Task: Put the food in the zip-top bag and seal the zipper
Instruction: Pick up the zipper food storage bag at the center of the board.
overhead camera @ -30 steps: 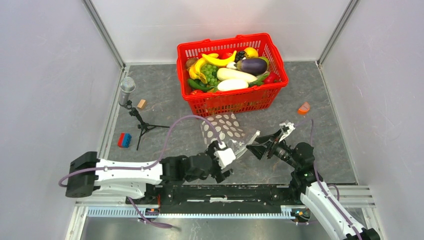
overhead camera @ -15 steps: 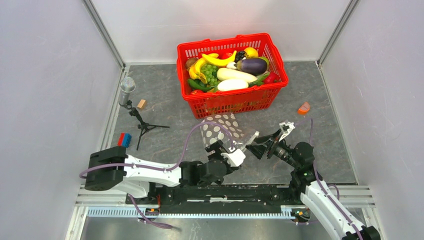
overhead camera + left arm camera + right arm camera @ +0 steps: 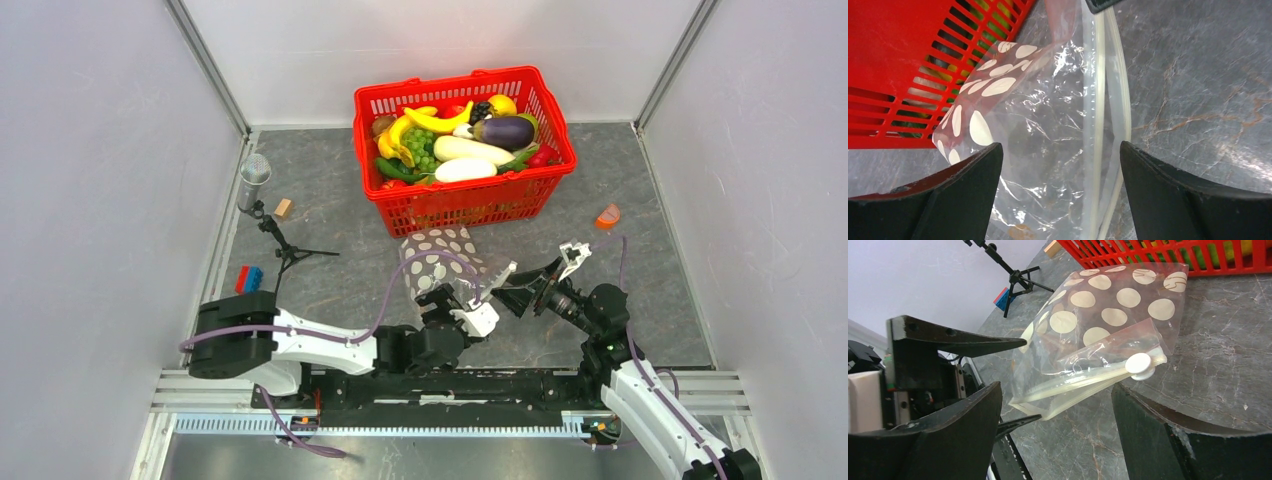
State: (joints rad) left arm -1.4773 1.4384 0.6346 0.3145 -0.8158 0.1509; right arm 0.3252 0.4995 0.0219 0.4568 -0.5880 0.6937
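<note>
- The zip-top bag point(image 3: 445, 260) lay on the gray counter point(image 3: 330, 190), its dotted end just beside the near wall of the red basket point(image 3: 470, 207) and its clear end pointing toward the 2 arms.
- The zipper point(image 3: 1097, 100) ran along that clear near end. In the left wrist view its 2 strips bowed apart, and in the right wrist view a white round slider point(image 3: 1139, 365) sat at 1 end of it.
- The food point(image 3: 465, 150) was piled in the basket: a purple eggplant point(image 3: 505, 131), 2 white radishes, yellow bananas point(image 3: 425, 122), green grapes point(image 3: 423, 152) and a yellow citrus point(image 3: 503, 103).
- The left tool point(image 3: 458, 305) hung low at the bag's near end with its jaws spread wide, gripping nothing. The zipper end showed in the gap between its fingers point(image 3: 963, 190).
- The right tool point(image 3: 540, 263) was also released, jaws wide, just to the right of the zipper edge and facing it. I cannot tell whether it touched the plastic.
- Farther out stood a small black tripod point(image 3: 287, 252), a red and blue block point(image 3: 249, 279) and a wooden block point(image 3: 283, 208) on the left, and an orange wedge point(image 3: 607, 215) on the right.
</note>
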